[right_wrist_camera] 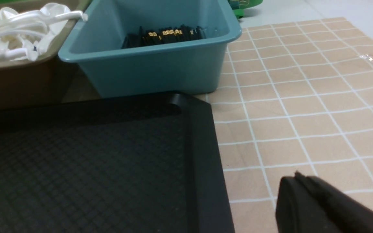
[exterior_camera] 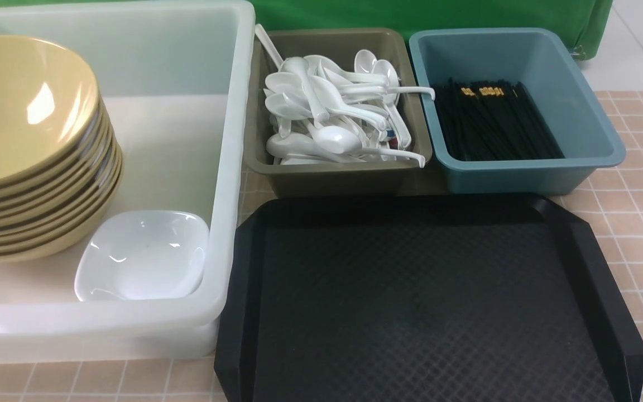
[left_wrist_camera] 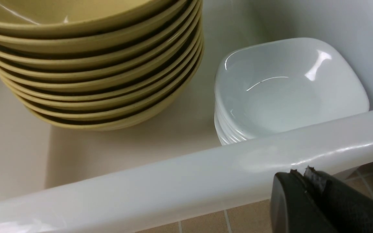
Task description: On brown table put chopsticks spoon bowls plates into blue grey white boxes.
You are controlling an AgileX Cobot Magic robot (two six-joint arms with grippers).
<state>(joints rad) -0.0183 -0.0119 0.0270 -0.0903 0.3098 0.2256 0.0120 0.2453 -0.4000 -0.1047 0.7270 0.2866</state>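
While both end effectors sit closed and empty, left (left_wrist_camera: pixel 306 181) by the white tub (exterior_camera: pixel 232 167), right (right_wrist_camera: pixel 299 183) over the desk (exterior_camera: pixel 639 212), stock reads: bowls (exterior_camera: pixel 25 151) stacked in the tub, plates (exterior_camera: pixel 143 257) beside them; spoons (exterior_camera: pixel 332 111) in grey box (exterior_camera: pixel 332 178); chopsticks (exterior_camera: pixel 494 123) in blue box (exterior_camera: pixel 522 173); black tray (exterior_camera: pixel 422 301) bare.

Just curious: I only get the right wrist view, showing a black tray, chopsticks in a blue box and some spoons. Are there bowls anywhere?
Observer: Yes, tan bowls are stacked in a big white tub, left of the grey box.
Operator: Anything else in the tub?
Observer: A stack of white plates, beside the bowls.
Operator: And the other arm?
Observer: The left fingers are shut, just outside the tub's near rim.
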